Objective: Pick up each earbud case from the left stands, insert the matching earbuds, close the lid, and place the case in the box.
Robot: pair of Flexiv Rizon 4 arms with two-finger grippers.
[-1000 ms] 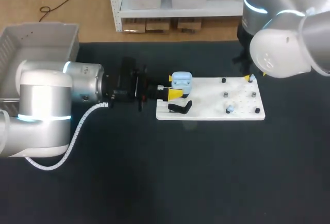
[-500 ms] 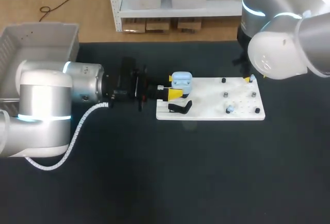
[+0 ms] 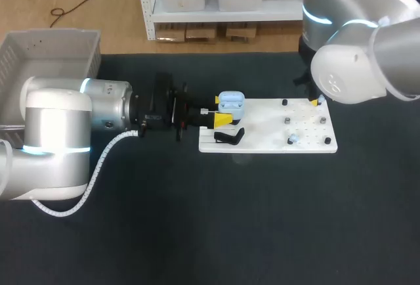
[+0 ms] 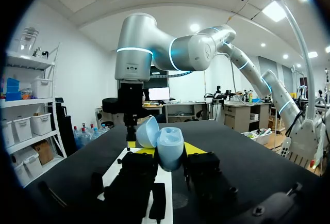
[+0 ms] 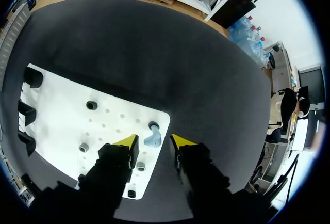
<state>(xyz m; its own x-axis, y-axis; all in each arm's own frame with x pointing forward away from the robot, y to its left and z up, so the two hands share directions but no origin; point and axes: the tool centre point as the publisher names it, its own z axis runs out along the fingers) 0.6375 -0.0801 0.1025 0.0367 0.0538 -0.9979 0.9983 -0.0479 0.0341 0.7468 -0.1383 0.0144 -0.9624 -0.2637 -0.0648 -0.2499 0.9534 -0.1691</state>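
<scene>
Left hand (image 3: 222, 110) is grasping the blue case (image 3: 231, 101); right hand (image 5: 153, 142), closing, is straddling an earbud (image 5: 152, 141) at the board's (image 3: 262, 131) 2 o'clock.

The table (image 3: 197, 232) had a dark, matt covering, faintly rough like cloth. On it the white board (image 3: 269, 144) looked like smooth, hard plastic with a dull sheen. The pale blue earbud case (image 3: 231, 103) was glossy plastic, with highlights on its rounded shell. The left arm (image 3: 59, 134) and the right arm (image 3: 361, 68) had smooth silver shells with a satin gloss. A ribbed white plastic hose (image 3: 98, 167) ran along the left arm. In the upper left of the frame, the grey bin (image 3: 39, 55) looked like matt plastic.
</scene>
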